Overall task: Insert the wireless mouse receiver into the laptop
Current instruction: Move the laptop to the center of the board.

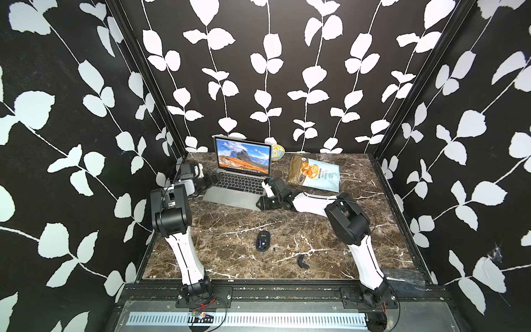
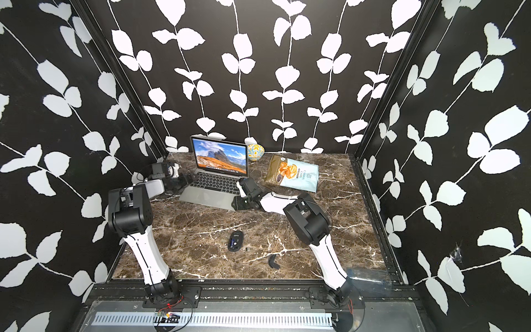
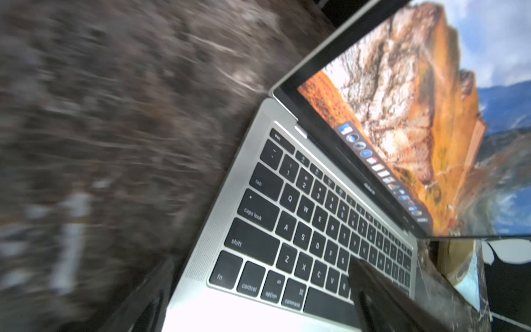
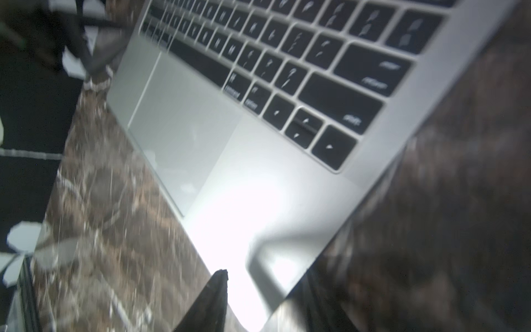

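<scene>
Brown marble bench (image 1: 230,218), leaf-print walls (image 1: 244,95). Laptop (image 1: 238,184) open by back edge; wireless mouse (image 1: 263,241) mid-front. Left gripper (image 3: 263,261) wide, astride laptop's left edge. Right gripper (image 4: 267,276) at laptop's front-right corner, grip unclear.

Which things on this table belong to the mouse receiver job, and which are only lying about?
For the job: laptop, mouse, small black piece beside the mouse (perhaps the receiver).
Lying about: chip bag, patterned bowl, curved black piece.
</scene>
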Controlling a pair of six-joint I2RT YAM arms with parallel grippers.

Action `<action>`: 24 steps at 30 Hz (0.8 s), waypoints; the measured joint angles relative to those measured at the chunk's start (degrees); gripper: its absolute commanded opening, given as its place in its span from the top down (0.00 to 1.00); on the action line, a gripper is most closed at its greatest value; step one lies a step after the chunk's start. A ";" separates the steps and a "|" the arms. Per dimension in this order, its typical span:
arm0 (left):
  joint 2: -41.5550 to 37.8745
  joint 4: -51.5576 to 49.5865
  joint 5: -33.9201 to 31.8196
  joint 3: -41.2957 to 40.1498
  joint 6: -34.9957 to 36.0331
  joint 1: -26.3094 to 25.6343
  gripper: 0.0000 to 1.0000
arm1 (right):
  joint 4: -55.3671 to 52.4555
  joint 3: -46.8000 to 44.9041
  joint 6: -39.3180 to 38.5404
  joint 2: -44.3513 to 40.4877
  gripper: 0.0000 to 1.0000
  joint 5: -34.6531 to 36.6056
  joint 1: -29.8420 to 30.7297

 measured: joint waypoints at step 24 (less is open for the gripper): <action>-31.21 -3.28 -13.86 -14.80 4.37 -7.21 0.02 | -11.52 -27.67 20.26 -42.34 0.46 21.66 10.86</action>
